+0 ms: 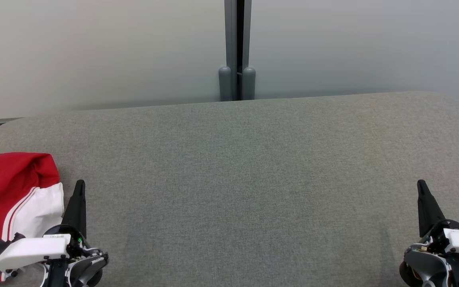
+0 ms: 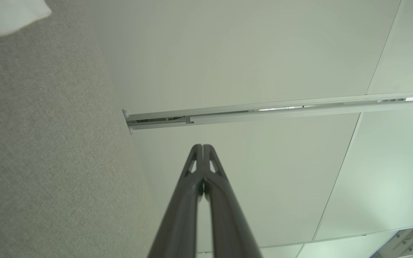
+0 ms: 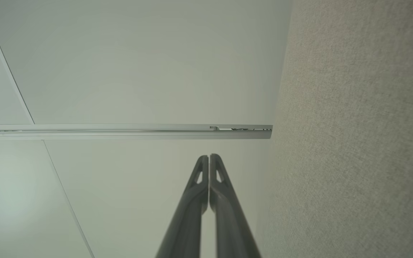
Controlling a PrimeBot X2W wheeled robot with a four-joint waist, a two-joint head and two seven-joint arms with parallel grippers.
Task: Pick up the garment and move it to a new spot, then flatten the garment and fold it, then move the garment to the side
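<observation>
The garment [image 1: 12,197] is red with a white panel and thin red stripes. It lies bunched at the left end of the grey upholstered surface [image 1: 237,179] in the head view; a white corner of the garment [image 2: 7,16] also shows at the top left of the left wrist view. My left gripper [image 1: 80,187] is shut and holds nothing, just right of the garment's white panel, fingers pointing up the view. At the lower right, my right gripper [image 1: 421,186] is shut and holds nothing, far from the garment. Each wrist view shows its own fingertips pressed together: the left gripper [image 2: 203,147] and the right gripper [image 3: 209,157].
Pale wall panels [image 1: 94,52] rise behind the surface, split by a dark vertical post [image 1: 237,48] at the middle. The surface's far edge curves down at both ends. A metal rail [image 2: 264,111] crosses the wall in the wrist views.
</observation>
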